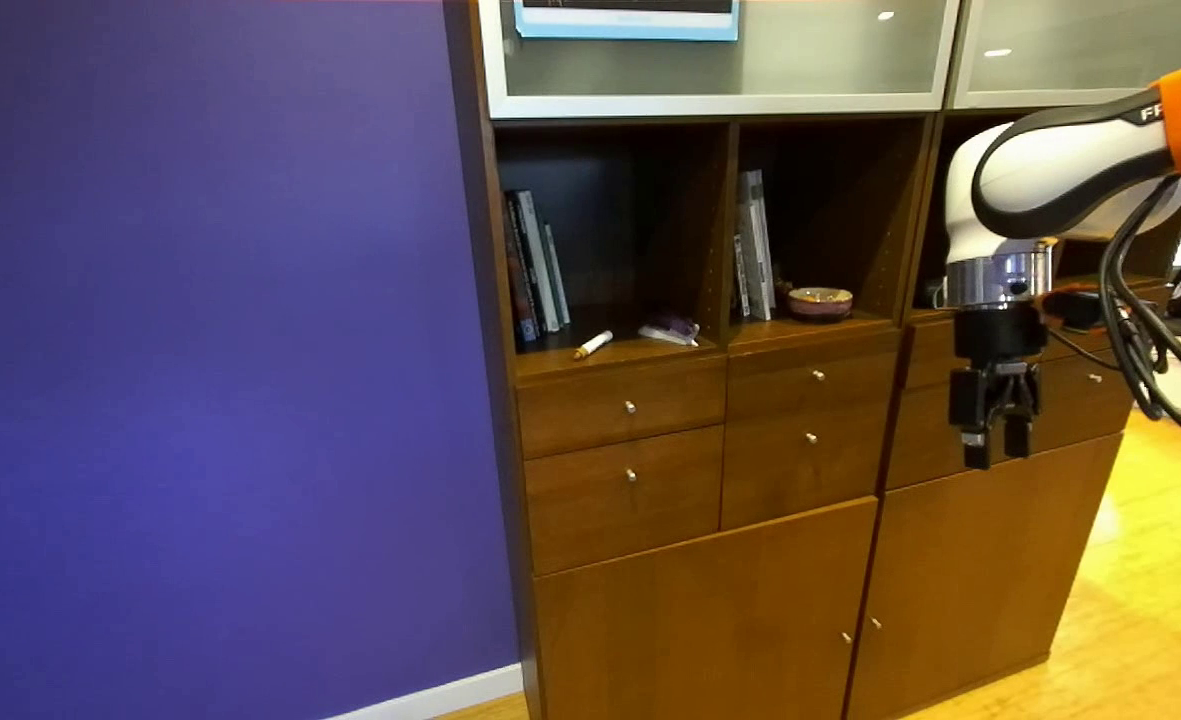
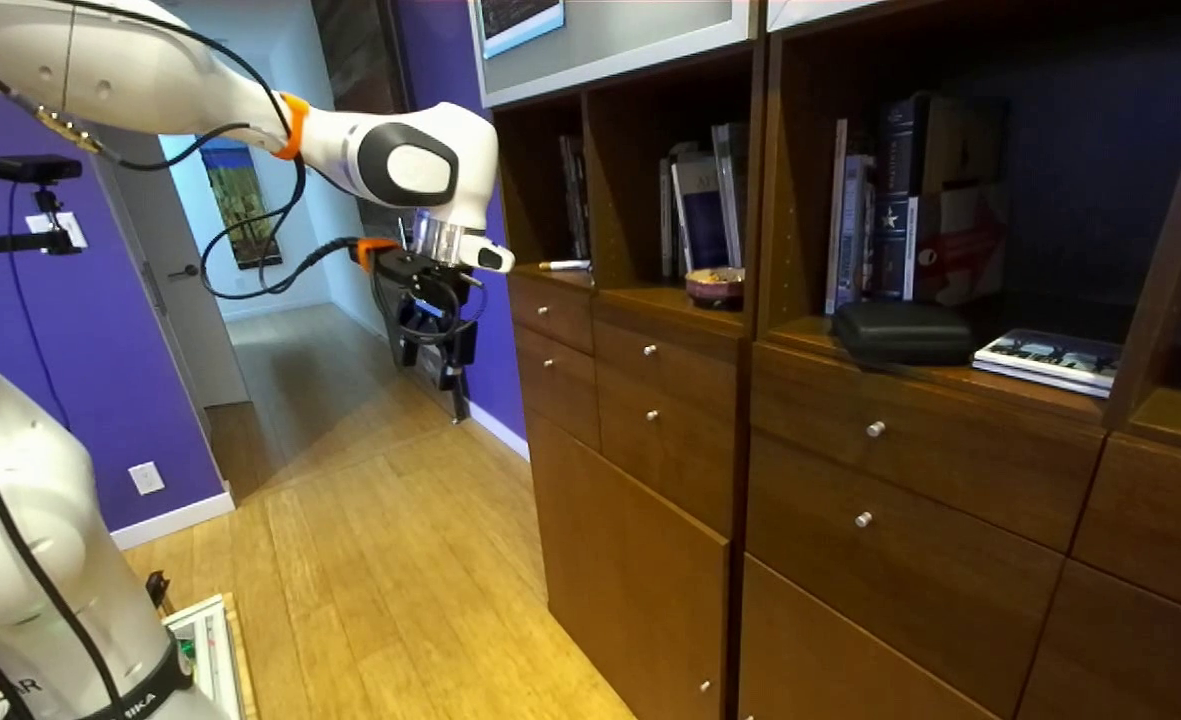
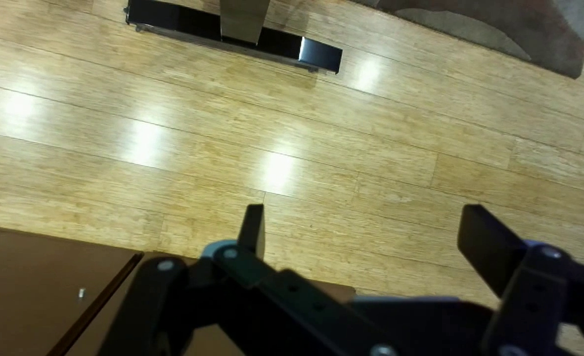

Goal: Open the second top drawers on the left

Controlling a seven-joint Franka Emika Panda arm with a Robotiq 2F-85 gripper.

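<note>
The second top drawers are two brown wooden fronts, the left one (image 1: 630, 520) and its right neighbour (image 1: 800, 475). Each has a small round silver knob, and both are shut. They also show in an exterior view as the left front (image 2: 560, 395) and the right front (image 2: 665, 460). My gripper (image 1: 997, 445) is open and empty, pointing down in the air, apart from the drawers. It also shows in an exterior view (image 2: 438, 360). In the wrist view the fingers (image 3: 364, 207) are wide apart over the wooden floor, and these drawers cannot be made out.
Shallower drawers (image 1: 570, 415) with like knobs sit above. A tall cabinet door (image 1: 700, 620) is below. The shelf above holds a marker (image 1: 593, 345), books (image 1: 540, 260) and a bowl (image 1: 820, 304). A purple wall (image 1: 230, 350) adjoins. The wrist view shows a black stand base (image 3: 188, 17).
</note>
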